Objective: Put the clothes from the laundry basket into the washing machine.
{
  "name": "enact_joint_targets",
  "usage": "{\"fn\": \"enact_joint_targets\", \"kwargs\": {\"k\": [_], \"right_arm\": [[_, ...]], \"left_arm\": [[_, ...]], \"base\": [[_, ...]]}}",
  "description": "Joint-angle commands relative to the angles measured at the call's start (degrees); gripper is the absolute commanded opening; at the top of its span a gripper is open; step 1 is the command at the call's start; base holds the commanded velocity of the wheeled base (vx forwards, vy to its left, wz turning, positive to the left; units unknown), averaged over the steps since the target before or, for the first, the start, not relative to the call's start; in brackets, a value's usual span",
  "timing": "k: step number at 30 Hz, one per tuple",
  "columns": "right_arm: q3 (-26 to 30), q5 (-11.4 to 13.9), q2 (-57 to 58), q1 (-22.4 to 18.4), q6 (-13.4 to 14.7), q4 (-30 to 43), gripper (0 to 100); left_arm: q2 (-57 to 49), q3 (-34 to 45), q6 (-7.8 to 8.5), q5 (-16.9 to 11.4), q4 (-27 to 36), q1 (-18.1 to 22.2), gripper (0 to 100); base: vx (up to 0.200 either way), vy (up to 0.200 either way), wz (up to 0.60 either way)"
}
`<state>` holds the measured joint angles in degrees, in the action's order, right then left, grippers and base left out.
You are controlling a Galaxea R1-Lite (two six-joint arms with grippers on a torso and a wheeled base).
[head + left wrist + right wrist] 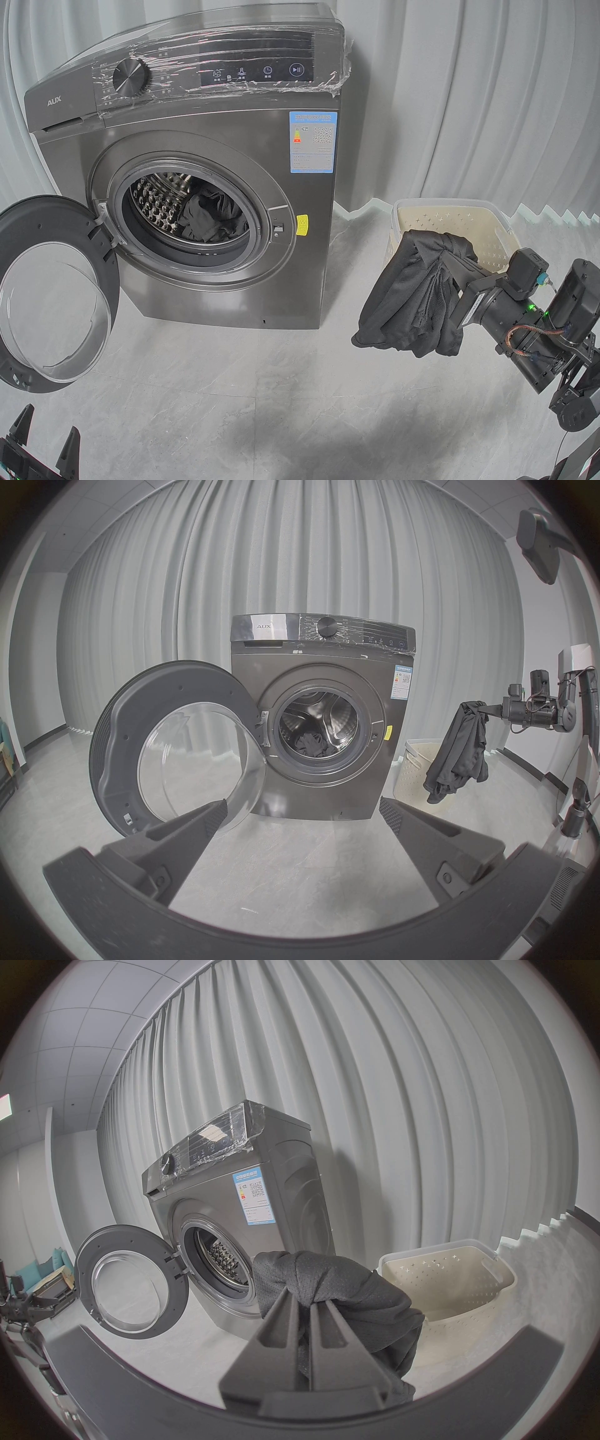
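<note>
While our right gripper [305, 1302] clamps a limp, dark mesh-knit garment [409, 300] aloft near the perforated cream laundry basket [447, 204], our left gripper [300, 802] stands wide open, empty. We note a second garment [209, 219] in the dimpled drum [156, 200] of the washing machine [250, 294], its round door [37, 215] open.

Dark garment [350, 1291] clamped in the right gripper [306, 1304] — washer and basket beyond.
Fingers [275, 1341] pressed together on a bunched fold, the rest of the cloth draped around and past them. Farther off: grey washing machine [250, 1222] with its door [131, 1282] swung wide open, perforated drum [220, 1261] seen through the round mouth, blue label [253, 1196] on the front, plastic film [219, 1132] over the control panel. Cream laundry basket [450, 1275] on the pale floor [187, 1360] near the machine — pleated white curtain [406, 1116] behind both.
</note>
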<state>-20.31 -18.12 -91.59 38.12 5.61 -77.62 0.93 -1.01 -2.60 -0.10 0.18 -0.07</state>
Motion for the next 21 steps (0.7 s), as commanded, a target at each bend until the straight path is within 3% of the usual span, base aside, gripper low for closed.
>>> {"fn": "enact_joint_targets", "kwargs": {"k": [1,21], "right_arm": [[0.0,0.0,-0.2,0.0,0.0,0.0,0],[0.1,0.1,-0.9,0.0,0.1,-0.1,0]], "left_arm": [[-0.9,0.8,-0.04,0.0,0.0,0.0,100],[-0.9,0.8,-0.04,0.0,0.0,0.0,100]], "base": [[0.0,0.2,0.0],[0.0,0.2,0.0]]}}
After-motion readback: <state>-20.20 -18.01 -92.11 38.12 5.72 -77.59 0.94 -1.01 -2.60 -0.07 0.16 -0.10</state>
